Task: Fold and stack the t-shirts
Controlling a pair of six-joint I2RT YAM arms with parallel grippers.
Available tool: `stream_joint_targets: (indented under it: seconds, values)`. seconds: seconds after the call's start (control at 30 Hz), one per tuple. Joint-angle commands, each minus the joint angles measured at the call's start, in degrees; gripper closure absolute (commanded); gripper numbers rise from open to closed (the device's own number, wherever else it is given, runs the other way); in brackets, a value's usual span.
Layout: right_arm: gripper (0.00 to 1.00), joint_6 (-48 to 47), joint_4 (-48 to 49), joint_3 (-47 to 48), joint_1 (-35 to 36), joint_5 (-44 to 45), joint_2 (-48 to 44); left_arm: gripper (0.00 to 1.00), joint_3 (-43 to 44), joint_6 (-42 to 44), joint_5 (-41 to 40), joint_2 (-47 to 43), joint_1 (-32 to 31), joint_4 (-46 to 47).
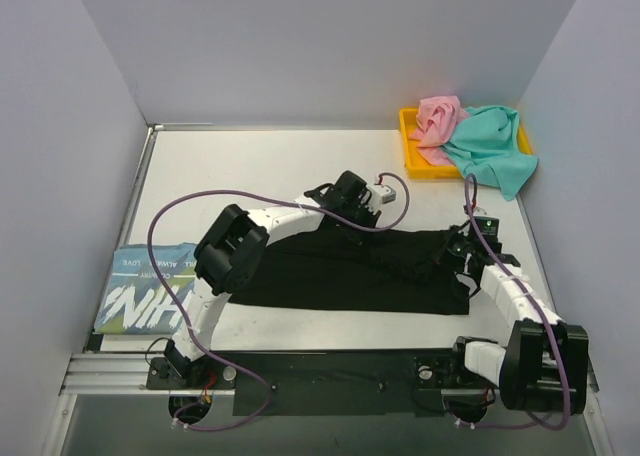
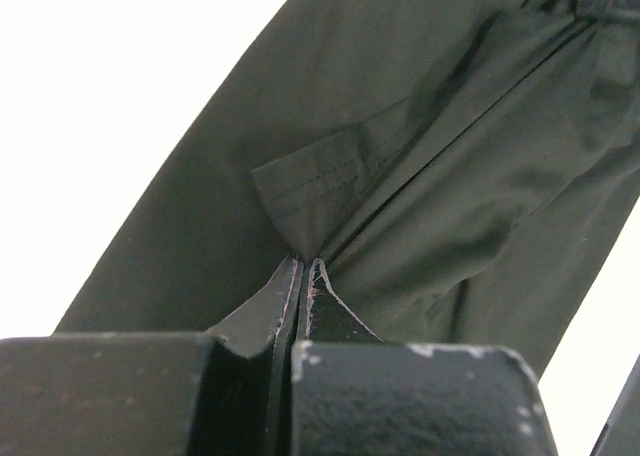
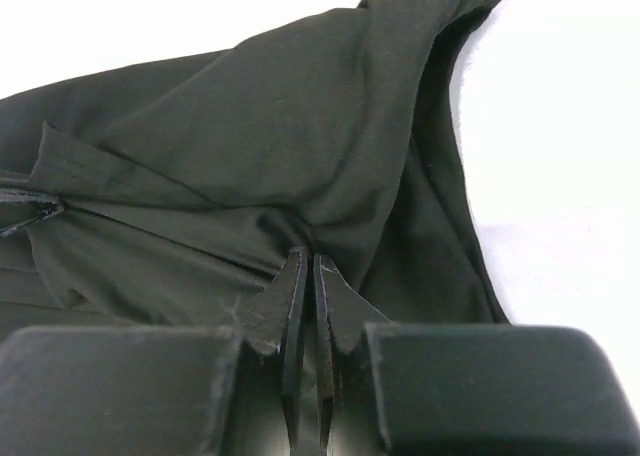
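While both arms reach in over the table [image 1: 250, 166], the black shirt [image 1: 340, 271] lies stretched sideways across the middle of it as a long dark band. The left gripper [image 2: 305, 266] sits at the band's far edge, near its middle. Its jaws are clenched on a pinch of the black cloth, and creases fan out from the fingertips. A hemmed flap of the same shirt lies just beyond the pinch.

The right gripper [image 3: 307, 259] is at the shirt's right end, where the cloth bunches into folds. Its jaws are likewise clamped tight on black fabric, which rises in a ridge away from the tips. On either side of the shirt, the wrist views show bare white tabletop.

Well apart from this, a blue shirt [image 1: 145, 288] with white lettering lies folded flat at the near left of the table, beside the left arm's base. A yellow tray [image 1: 405, 136] stands at the far right corner. A pink shirt [image 1: 438, 116] is heaped in it, touching a teal shirt [image 1: 492, 148] that spills over the tray's right rim onto the table. Both are crumpled. Purple cables [image 1: 160, 226] loop from each arm's base up to its wrist.
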Motion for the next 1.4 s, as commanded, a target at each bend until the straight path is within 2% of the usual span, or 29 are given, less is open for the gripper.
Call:
stream_joint_targets:
  seconds: [0.0, 0.07, 0.1, 0.13, 0.17, 0.23, 0.3, 0.4, 0.43, 0.5, 0.57, 0.6, 0.63, 0.67, 0.73, 0.83, 0.93, 1.07, 1.23, 1.37]
  values:
    - [1.00, -2.85, 2.81, 4.06, -1.36, 0.70, 4.49, 1.00, -1.88, 2.56, -5.73, 0.17, -0.21, 3.85]
    - [0.97, -2.33, 1.06, 5.64, -1.36, 3.15, 6.33, 1.00, -1.27, 3.35, -7.06, 0.70, -0.30, 3.68]
    - [0.91, -2.41, -0.95, 7.21, -1.53, 3.86, 6.96, 0.96, -0.83, 3.27, -7.24, 0.79, -0.65, 3.33]
    - [0.87, -2.50, -4.28, 8.01, -1.71, 5.70, 8.27, 0.90, -0.65, 3.35, -7.15, 0.70, -0.56, 3.07]
    - [0.75, -2.33, -7.27, 9.85, -2.23, 6.24, 8.80, 0.74, 0.13, 3.27, -7.24, 0.52, -0.65, 1.76]
    - [0.61, -1.36, -12.01, 12.74, -3.28, 6.77, 8.99, 0.62, 2.23, 3.27, -7.15, 0.17, -0.65, -1.40]
    - [0.56, -0.83, -16.41, 16.17, -3.38, 7.21, 8.02, 0.56, 4.44, 3.27, -6.10, -0.70, -0.56, -4.13]
    - [0.57, 0.04, -22.84, 21.28, -3.20, 8.96, 6.70, 0.45, 6.98, 5.37, -2.77, -2.37, -0.47, -6.86]
    - [0.58, 0.22, -25.90, 23.03, -2.85, 9.14, 5.92, 0.45, 7.60, 5.55, -1.71, -2.73, -0.47, -8.52]
    - [0.68, 1.27, -28.73, 24.10, -1.72, 8.53, 4.25, 0.45, 9.45, 5.64, 0.75, -2.90, -0.47, -10.63]
    - [0.85, 2.24, -29.36, 23.14, 1.17, 6.69, 2.32, 0.48, 10.60, 4.94, 2.33, -3.17, -0.56, -10.91]
    - [0.95, 3.72, -29.01, 21.83, 2.32, 5.03, 1.87, 0.60, 11.03, 4.15, 3.30, -3.17, -0.65, -10.65]
    - [1.00, 4.96, -27.70, 21.21, 4.25, 2.14, 1.60, 0.68, 10.95, 3.97, 6.00, -2.99, -0.65, -9.34]
    - [1.00, 7.14, -26.65, 19.37, 4.70, -0.24, 1.77, 0.85, 10.43, 3.97, 6.99, -2.82, -1.00, -7.24]
    - [1.00, 11.79, -19.29, 16.21, 6.01, -6.13, 3.00, 0.98, 8.94, 0.38, 9.54, -1.33, -1.26, -3.90]
    - [1.00, 16.29, -14.08, 13.38, 6.20, -10.45, 7.47, 1.00, 8.05, -2.62, 10.07, 1.66, -1.26, -2.30]
    - [1.00, 16.39, -14.32, 12.50, 5.33, -7.83, 12.05, 1.00, 7.08, -3.24, 8.68, 3.94, -1.35, 0.06]
    - [1.00, 17.27, -15.03, 10.22, -1.77, -4.92, 18.64, 1.00, 8.39, -3.24, 2.00, 7.01, -1.09, 1.14]
    - [1.00, 15.69, -18.37, 10.39, -4.43, -2.90, 22.08, 1.00, 12.26, -3.85, -7.31, 11.59, -0.74, -3.17]
    - [1.00, 14.82, -20.30, 11.27, -6.10, -0.88, 21.29, 1.00, 11.22, -5.17, -6.98, 10.28, 0.49, -2.74]
